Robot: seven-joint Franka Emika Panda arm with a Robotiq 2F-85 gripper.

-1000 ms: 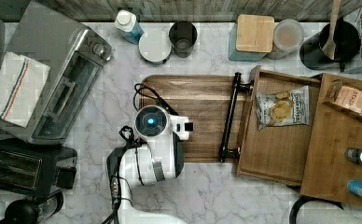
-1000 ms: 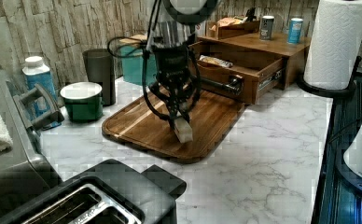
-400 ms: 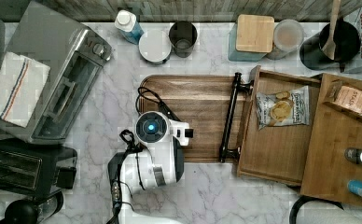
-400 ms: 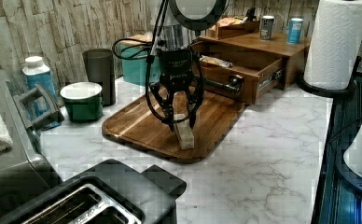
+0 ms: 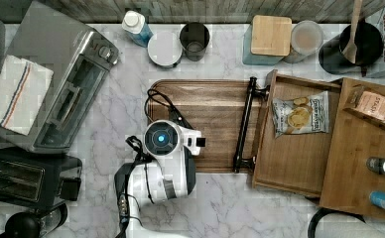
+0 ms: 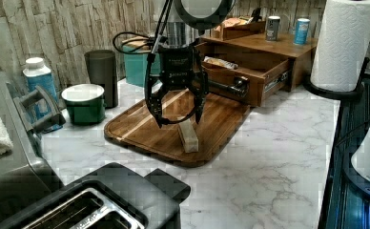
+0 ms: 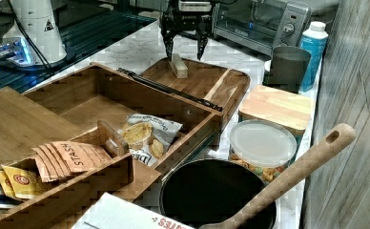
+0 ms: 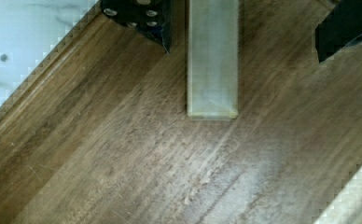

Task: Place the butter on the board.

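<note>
- One counter [image 6: 269,157] carries everything; the board is the landmark.
- Board [image 6: 145,126]: flat on the counter, its far end by an open wooden drawer [image 6: 250,81].
- Hand [image 6: 177,120]: open, hanging just above the board, fingers apart and touching nothing.
- Butter [image 6: 188,136]: lying on the board near its front edge, directly below the hand.
- Step: release looks done; next, a straight lift clear.

In the top view, the arm [image 5: 163,163] hides the butter; the wrist view crops the butter [image 8: 212,56] and both fingers [image 8: 142,18].
</note>
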